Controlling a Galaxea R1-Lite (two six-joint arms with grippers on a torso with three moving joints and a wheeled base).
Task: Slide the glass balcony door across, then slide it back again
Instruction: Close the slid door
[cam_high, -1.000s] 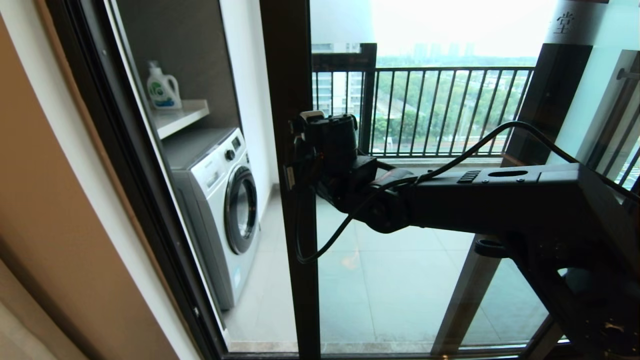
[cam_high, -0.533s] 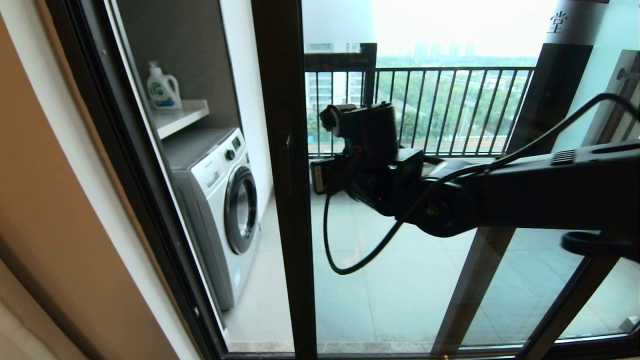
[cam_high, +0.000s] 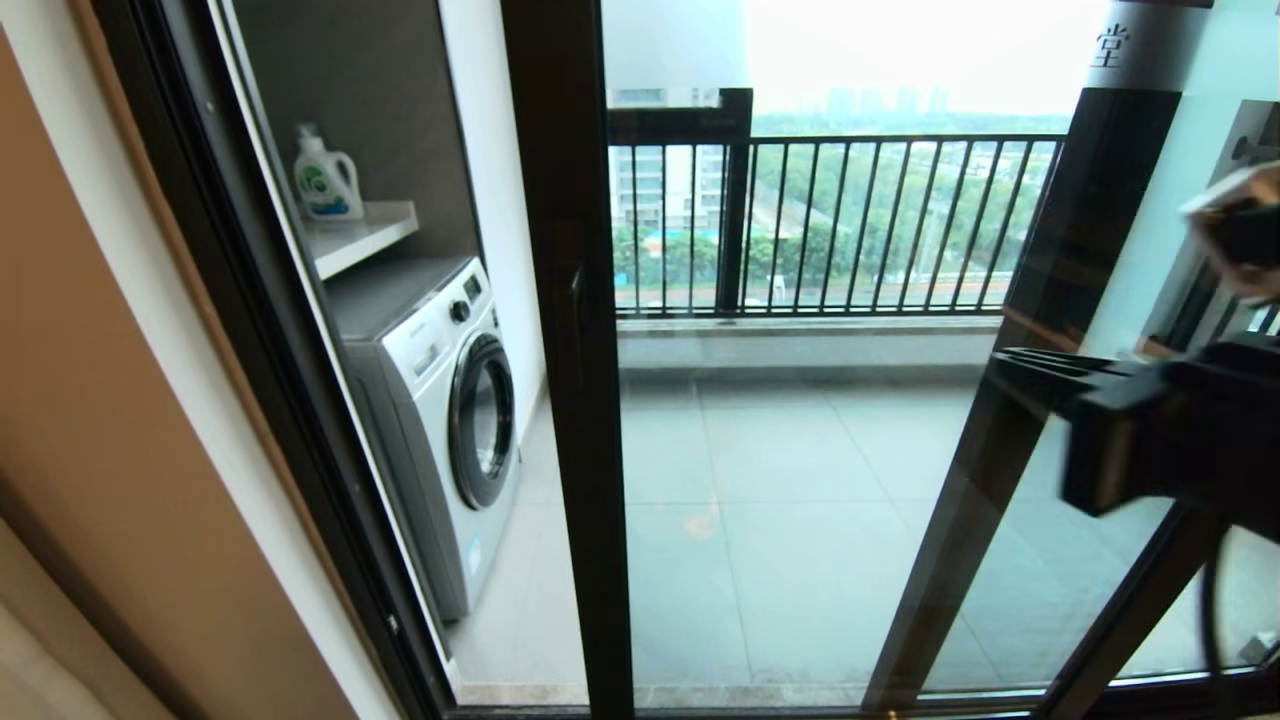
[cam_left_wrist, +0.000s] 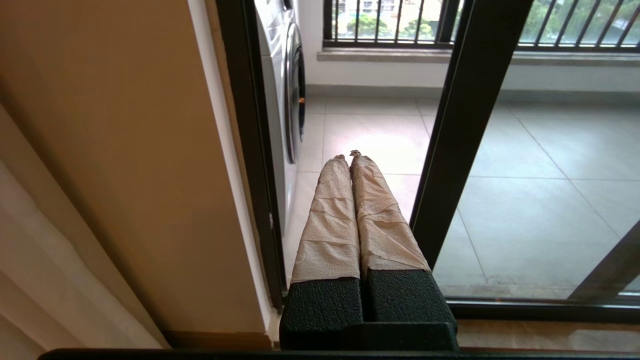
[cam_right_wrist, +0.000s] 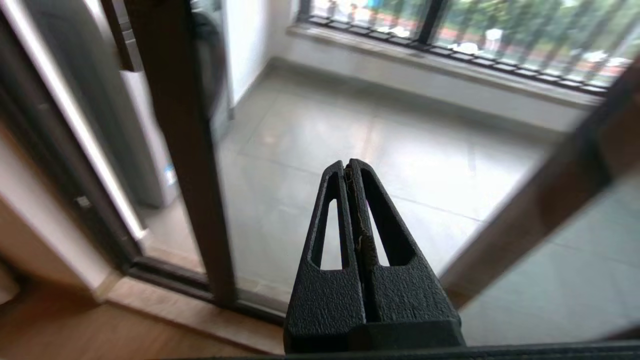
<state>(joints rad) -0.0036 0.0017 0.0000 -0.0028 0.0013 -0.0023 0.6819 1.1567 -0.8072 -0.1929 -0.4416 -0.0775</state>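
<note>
Grey tiled balcony floor (cam_high: 800, 480); washing machine (cam_high: 440, 400) standing on it.

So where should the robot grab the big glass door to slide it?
Probably the short black bar handle on the upright dark metal frame of the clear glass balcony door, reached from the right, indoors: it sticks out, the glass is flat.

Tan interior wall (cam_high: 130, 480) at left edge. Pale curtain (cam_left_wrist: 45, 280) beside it. Outside: grey tiled balcony floor (cam_high: 790, 520), white front-load washing machine (cam_high: 450, 400) in the left alcove, white shelf (cam_high: 360, 232) above holding a detergent bottle (cam_high: 326, 175). Dark railing (cam_high: 850, 220) across the back, trees and buildings beyond. Bright overcast daylight.
</note>
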